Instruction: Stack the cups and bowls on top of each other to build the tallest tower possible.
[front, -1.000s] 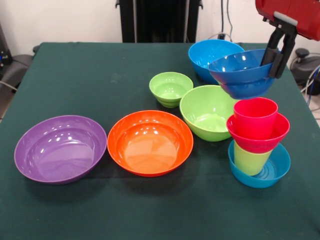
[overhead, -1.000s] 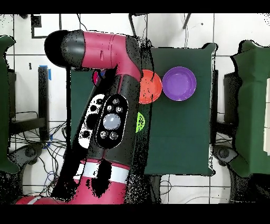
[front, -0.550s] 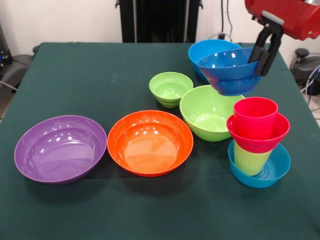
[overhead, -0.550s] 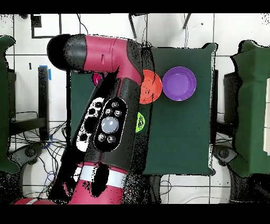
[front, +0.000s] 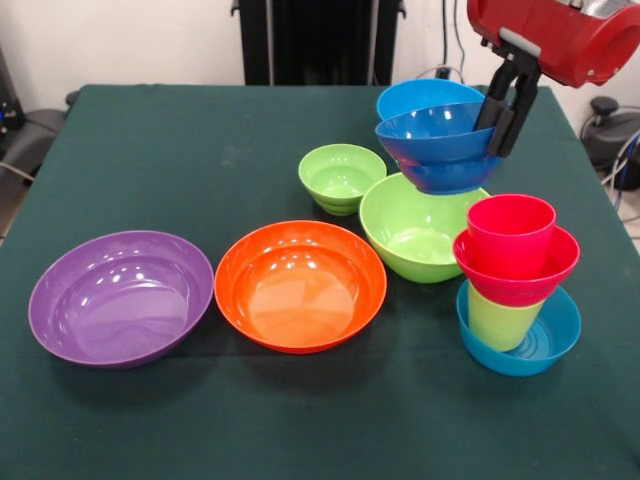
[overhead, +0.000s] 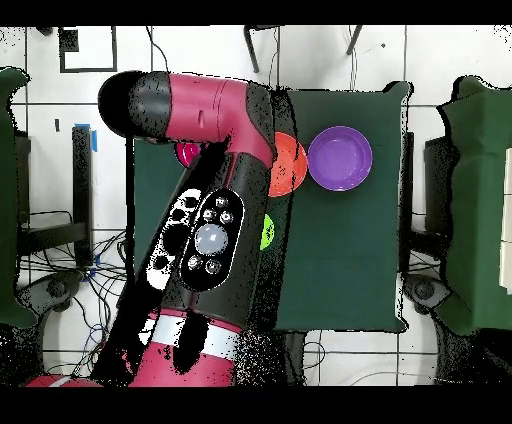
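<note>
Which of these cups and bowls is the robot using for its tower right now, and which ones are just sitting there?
In use: tower of teal bowl, green cup, red bowl, red cup; dark-blue bowl held up by the gripper.

Just sitting: purple bowl, orange bowl, big green bowl, small green bowl, light-blue bowl.

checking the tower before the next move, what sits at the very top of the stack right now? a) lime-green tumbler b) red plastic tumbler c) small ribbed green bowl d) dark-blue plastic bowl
b: the smooth red plastic tumbler tops the column, while the glossy dark-blue plastic bowl hangs apart in the gripper.
</note>
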